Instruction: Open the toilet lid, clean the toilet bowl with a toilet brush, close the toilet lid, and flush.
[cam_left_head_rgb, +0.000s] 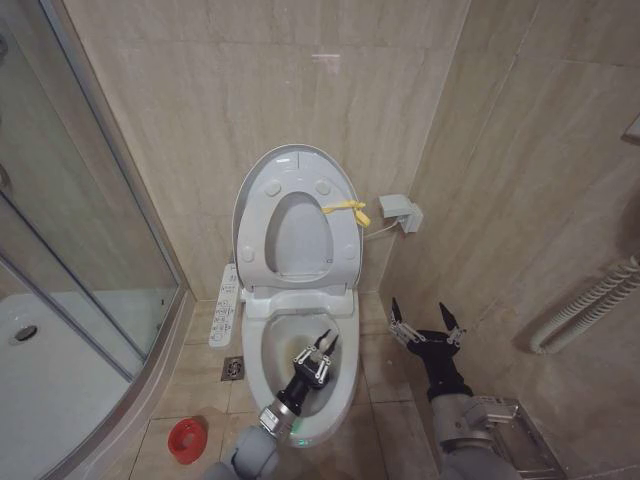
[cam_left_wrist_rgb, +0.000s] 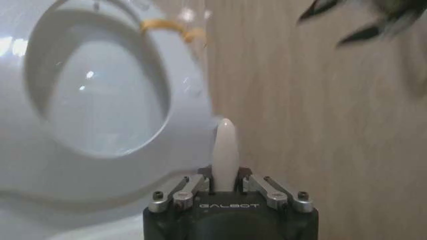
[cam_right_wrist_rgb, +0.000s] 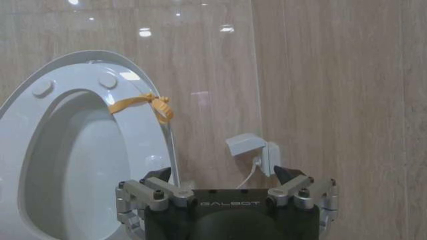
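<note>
The toilet lid (cam_left_head_rgb: 296, 153) stands raised against the back wall, with the seat ring (cam_left_head_rgb: 258, 235) up in front of it and a yellow tie (cam_left_head_rgb: 346, 210) at its right edge. Below them the toilet bowl (cam_left_head_rgb: 268, 340) lies uncovered. My left gripper (cam_left_head_rgb: 316, 351) hovers over the bowl, shut on the toilet brush. The white handle (cam_left_wrist_rgb: 225, 147) sticks out between the fingers toward the lid (cam_left_wrist_rgb: 100, 110); the brush head is hidden. The red holder (cam_left_head_rgb: 187, 438) sits on the floor at the bowl's left. My right gripper (cam_left_head_rgb: 425, 326) (cam_right_wrist_rgb: 221, 175) hangs open to the bowl's right, holding nothing.
A white button panel (cam_left_head_rgb: 226, 305) juts from the bowl's left side, with a floor drain (cam_left_head_rgb: 232, 368) beside it. The glass shower enclosure (cam_left_head_rgb: 90, 250) and its tray (cam_left_head_rgb: 60, 370) take up the left. A wall box (cam_left_head_rgb: 400, 212) and ribbed pipes (cam_left_head_rgb: 590, 300) occupy the right wall.
</note>
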